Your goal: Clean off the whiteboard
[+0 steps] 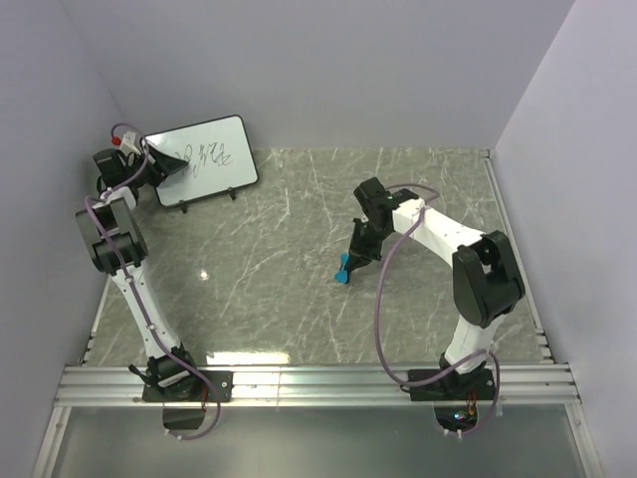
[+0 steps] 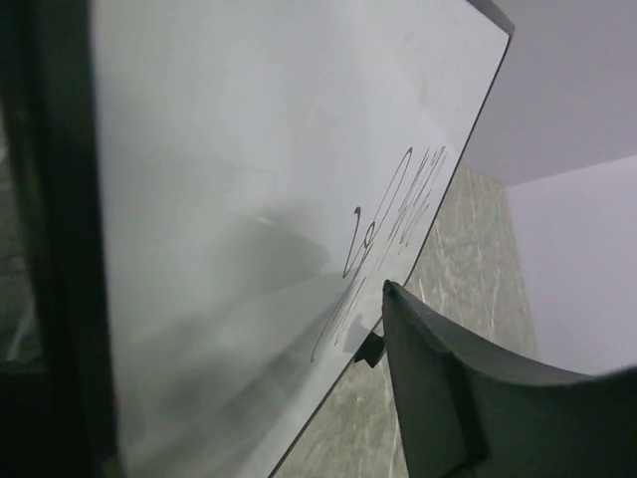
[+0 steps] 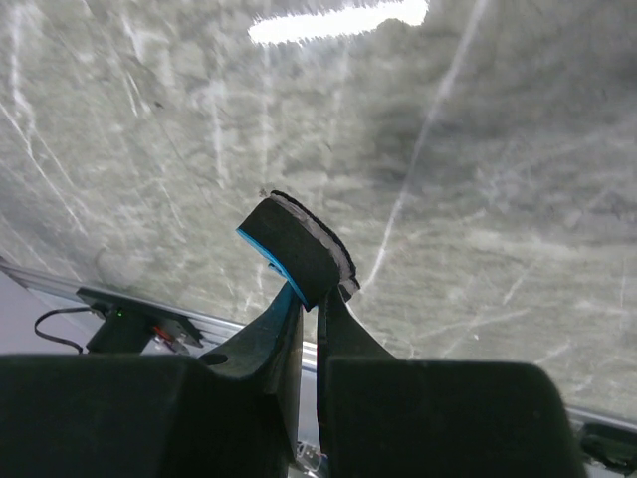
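Note:
The whiteboard (image 1: 214, 159) stands tilted on its small black feet at the far left, with black scribbles across its middle. It fills the left wrist view (image 2: 249, 149). My left gripper (image 1: 159, 161) is open at the board's left end. Its jaws stand wide apart, with one finger (image 2: 468, 398) in front of the board's face and lower edge. My right gripper (image 1: 352, 259) is shut on the small blue eraser (image 1: 343, 271) and holds it low over the middle of the table. In the right wrist view, the eraser (image 3: 299, 244) sticks out past the fingertips, dark felt side up.
The grey marble table (image 1: 269, 289) lies between the eraser and the board. Plain walls close in the far and side edges. An aluminium rail (image 1: 318, 383) with both arm bases runs along the near edge.

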### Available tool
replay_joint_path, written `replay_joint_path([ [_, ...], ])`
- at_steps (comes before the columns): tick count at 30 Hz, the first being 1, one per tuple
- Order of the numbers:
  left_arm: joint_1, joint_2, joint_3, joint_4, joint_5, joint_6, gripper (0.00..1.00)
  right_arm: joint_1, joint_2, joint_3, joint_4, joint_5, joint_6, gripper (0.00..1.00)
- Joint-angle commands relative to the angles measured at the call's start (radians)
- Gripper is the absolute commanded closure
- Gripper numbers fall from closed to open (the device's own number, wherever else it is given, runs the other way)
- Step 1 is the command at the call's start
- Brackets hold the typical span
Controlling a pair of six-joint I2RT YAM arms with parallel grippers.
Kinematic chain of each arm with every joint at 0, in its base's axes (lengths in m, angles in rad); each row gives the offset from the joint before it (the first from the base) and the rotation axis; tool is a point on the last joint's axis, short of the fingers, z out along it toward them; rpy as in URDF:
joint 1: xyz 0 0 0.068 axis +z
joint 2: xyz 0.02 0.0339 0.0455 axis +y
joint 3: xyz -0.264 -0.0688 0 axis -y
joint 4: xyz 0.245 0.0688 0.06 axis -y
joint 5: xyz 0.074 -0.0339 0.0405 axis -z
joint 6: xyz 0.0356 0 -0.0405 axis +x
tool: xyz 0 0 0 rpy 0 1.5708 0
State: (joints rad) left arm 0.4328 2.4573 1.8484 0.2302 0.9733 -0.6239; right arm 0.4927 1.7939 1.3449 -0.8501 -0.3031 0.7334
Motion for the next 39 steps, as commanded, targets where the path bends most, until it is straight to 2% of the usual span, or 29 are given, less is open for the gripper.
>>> replay_joint_path([
  [1,-0.014,-0.024,-0.041,0.066,0.059,-0.026,0.32,-0.003,-0.100,-0.050,0.054,0.015,0.029,1.00],
  [3,-0.025,-0.034,-0.064,0.064,0.064,-0.019,0.34,-0.003,-0.120,-0.088,0.074,0.015,0.040,1.00],
  [10,-0.046,-0.076,-0.147,0.072,0.071,-0.005,0.57,-0.002,-0.209,-0.203,0.117,0.022,0.055,1.00],
  [16,-0.072,-0.129,-0.204,0.017,0.062,0.053,0.70,-0.003,-0.268,-0.269,0.148,0.028,0.061,1.00],
  [17,-0.081,-0.144,-0.212,-0.003,0.058,0.062,0.77,-0.003,-0.283,-0.288,0.152,0.028,0.061,1.00],
  [18,-0.089,-0.153,-0.228,-0.011,0.054,0.076,0.79,-0.003,-0.291,-0.297,0.158,0.030,0.061,1.00],
  [22,-0.124,-0.204,-0.296,-0.054,0.030,0.121,0.83,-0.003,-0.338,-0.335,0.172,0.035,0.057,1.00],
  [28,-0.187,-0.323,-0.492,-0.034,-0.034,0.128,0.90,-0.011,-0.401,-0.397,0.190,0.041,0.037,1.00],
  [32,-0.230,-0.432,-0.635,0.000,-0.094,0.109,1.00,-0.016,-0.445,-0.444,0.203,0.044,0.023,1.00],
  [39,-0.315,-0.628,-0.920,0.046,-0.202,0.046,1.00,-0.022,-0.511,-0.490,0.206,0.067,-0.034,1.00],
])
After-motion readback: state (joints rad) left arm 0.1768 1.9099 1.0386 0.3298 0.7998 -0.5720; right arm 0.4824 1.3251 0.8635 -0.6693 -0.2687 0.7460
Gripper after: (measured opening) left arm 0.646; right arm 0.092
